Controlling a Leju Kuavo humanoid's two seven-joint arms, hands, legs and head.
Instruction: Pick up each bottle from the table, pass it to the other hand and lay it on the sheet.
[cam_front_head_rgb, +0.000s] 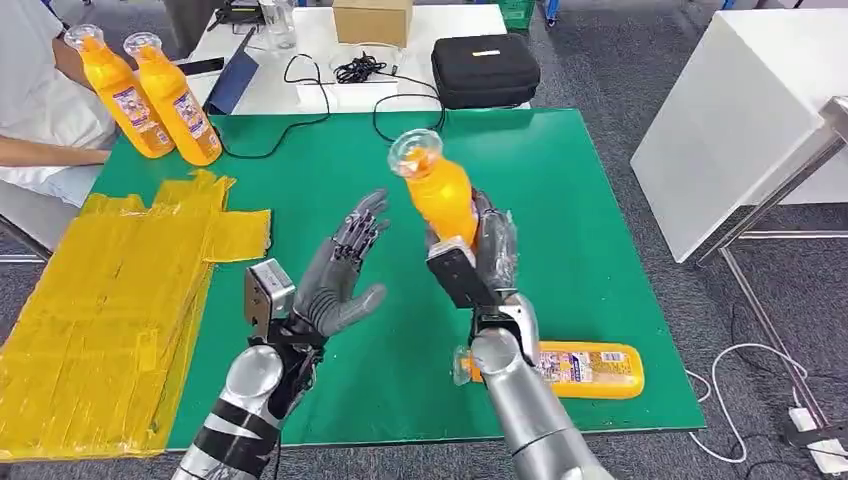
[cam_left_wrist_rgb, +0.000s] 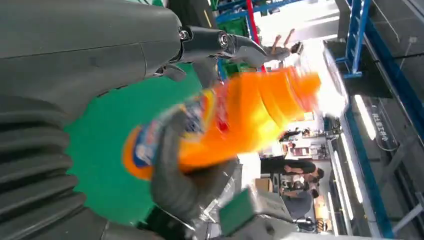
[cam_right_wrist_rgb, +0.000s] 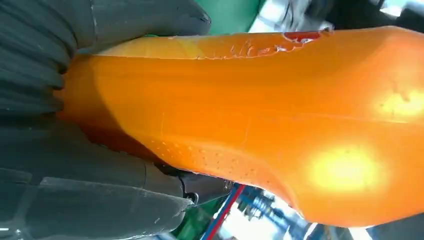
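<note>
With the right hand (cam_front_head_rgb: 487, 262) gripping the orange bottle (cam_front_head_rgb: 438, 190) upright above the green desk (cam_front_head_rgb: 590, 200), the spread, empty left hand (cam_front_head_rgb: 340, 275) should close around its body before the right lets go.

right arm (cam_front_head_rgb: 520, 400) hides the lying bottle (cam_front_head_rgb: 590, 368) neck; held bottle (cam_left_wrist_rgb: 225, 125) blurred

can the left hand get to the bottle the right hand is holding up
Probably yes. The left hand is open, fingers spread, beside the raised bottle in the right hand, with only open air between them.
</note>
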